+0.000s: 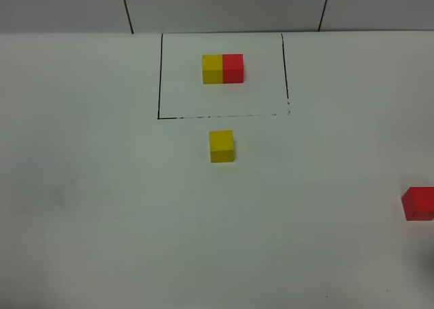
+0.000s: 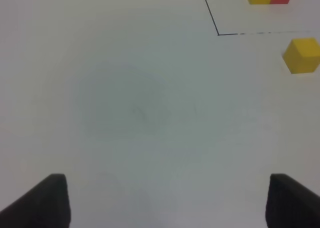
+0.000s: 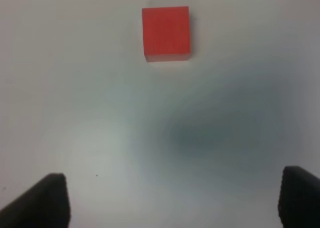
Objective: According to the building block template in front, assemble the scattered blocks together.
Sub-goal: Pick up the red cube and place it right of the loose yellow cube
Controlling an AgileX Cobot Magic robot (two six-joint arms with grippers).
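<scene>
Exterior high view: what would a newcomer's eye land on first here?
The bright joined pair, yellow on the left and red on the right, stands out inside a thin black frame at the far middle of the white table. A loose yellow cube sits just outside the frame's near line. A loose red cube lies well apart from it, at the right edge of the view.

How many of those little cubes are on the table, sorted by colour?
Yellow cubes: 2, the framed yellow cube and the loose yellow cube.
Red cubes: 2, the framed red cube and the loose red cube.
Total: 4 cubes.
</scene>
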